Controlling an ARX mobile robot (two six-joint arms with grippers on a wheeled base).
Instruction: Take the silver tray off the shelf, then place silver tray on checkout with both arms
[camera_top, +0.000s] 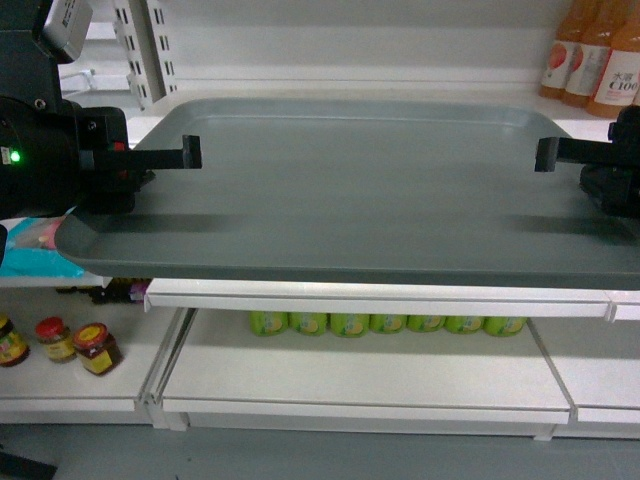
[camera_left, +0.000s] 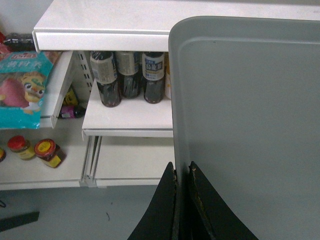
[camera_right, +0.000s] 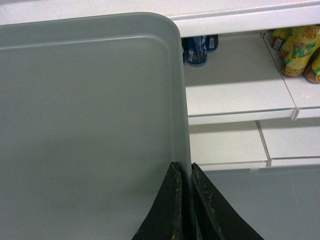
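Observation:
The silver tray (camera_top: 360, 190) is a wide flat grey tray with rounded corners, held level in front of the white shelf (camera_top: 380, 297). My left gripper (camera_top: 190, 152) is shut on the tray's left rim (camera_left: 179, 140), one finger on each face. My right gripper (camera_top: 546, 154) is shut on the right rim (camera_right: 186, 145) the same way. In both wrist views the tray's near part hangs over the grey floor, off the shelf boards. The checkout is out of view.
Orange drink bottles (camera_top: 595, 55) stand at the top right. Green cans (camera_top: 385, 323) line the lower shelf, red-lidded jars (camera_top: 75, 345) sit lower left, dark bottles (camera_left: 127, 75) and a teal snack bag (camera_left: 22, 87) lie left of the tray.

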